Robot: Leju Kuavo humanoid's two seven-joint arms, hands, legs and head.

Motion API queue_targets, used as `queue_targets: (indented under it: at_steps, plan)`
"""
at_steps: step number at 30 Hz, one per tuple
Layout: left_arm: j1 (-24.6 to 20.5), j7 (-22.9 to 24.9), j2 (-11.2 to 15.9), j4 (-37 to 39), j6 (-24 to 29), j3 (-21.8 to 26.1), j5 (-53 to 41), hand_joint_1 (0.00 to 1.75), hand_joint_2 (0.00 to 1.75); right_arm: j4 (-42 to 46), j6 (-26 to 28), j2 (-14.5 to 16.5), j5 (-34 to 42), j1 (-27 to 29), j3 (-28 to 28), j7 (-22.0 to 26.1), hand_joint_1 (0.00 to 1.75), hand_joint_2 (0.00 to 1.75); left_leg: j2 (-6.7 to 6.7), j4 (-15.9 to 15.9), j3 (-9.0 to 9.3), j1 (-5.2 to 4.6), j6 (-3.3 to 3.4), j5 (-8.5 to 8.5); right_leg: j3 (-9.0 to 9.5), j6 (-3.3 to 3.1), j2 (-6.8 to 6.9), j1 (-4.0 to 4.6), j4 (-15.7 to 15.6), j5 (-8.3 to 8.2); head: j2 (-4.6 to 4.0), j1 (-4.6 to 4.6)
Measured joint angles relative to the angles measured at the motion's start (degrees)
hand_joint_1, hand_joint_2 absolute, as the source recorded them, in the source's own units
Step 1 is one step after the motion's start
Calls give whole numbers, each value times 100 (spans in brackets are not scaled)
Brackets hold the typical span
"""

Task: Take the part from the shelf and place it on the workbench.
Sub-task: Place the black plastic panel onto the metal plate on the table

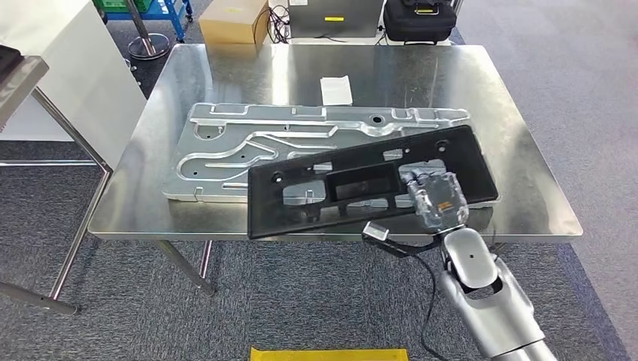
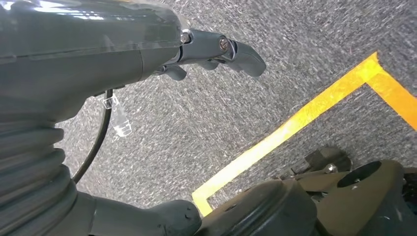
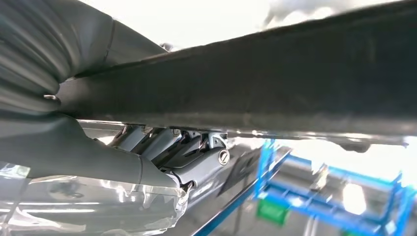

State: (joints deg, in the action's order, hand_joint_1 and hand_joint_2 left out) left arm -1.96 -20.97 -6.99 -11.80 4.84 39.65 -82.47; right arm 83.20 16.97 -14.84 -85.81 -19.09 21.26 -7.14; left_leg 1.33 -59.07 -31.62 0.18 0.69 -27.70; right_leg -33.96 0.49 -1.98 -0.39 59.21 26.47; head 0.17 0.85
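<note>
A long black plastic panel (image 1: 361, 184) with cut-outs hangs slanted over the front of the steel workbench (image 1: 226, 68), its near edge past the bench's front rim. My right hand (image 1: 435, 197) grips the panel near its right end. From the right wrist camera the panel's dark edge (image 3: 275, 93) runs across the picture, with my right hand's fingers (image 3: 177, 147) curled beneath it. My left hand (image 2: 216, 51) hangs over the carpet, holding nothing, its fingers loosely curled.
A large silver stamped metal plate (image 1: 301, 143) lies on the bench behind the panel, with a small white slip (image 1: 336, 90) further back. A white cabinet (image 1: 68, 60) stands at the left. Yellow floor tape (image 2: 295, 123) marks the grey carpet.
</note>
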Motion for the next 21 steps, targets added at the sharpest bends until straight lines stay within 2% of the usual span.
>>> queue_targets:
  at_steps: [5,17,21]
  plan:
    - [-3,92,0,0,-190,136,139,0,175,-362,86,92,-1,3,331,-79,175,175,1,0,-6,-1,-1,1,-3,0,0,-1,1,0,0,-1]
    - [-4,227,5,0,-319,261,93,0,175,-754,111,299,1,-5,526,-94,175,175,1,-23,-17,-38,9,-3,-4,20,1,-50,-5,-12,0,0]
    - [-6,243,5,0,-308,268,71,0,175,-768,306,335,-49,-3,535,-136,175,175,-8,-11,-21,-38,58,14,-7,60,-9,-53,-28,-30,0,0]
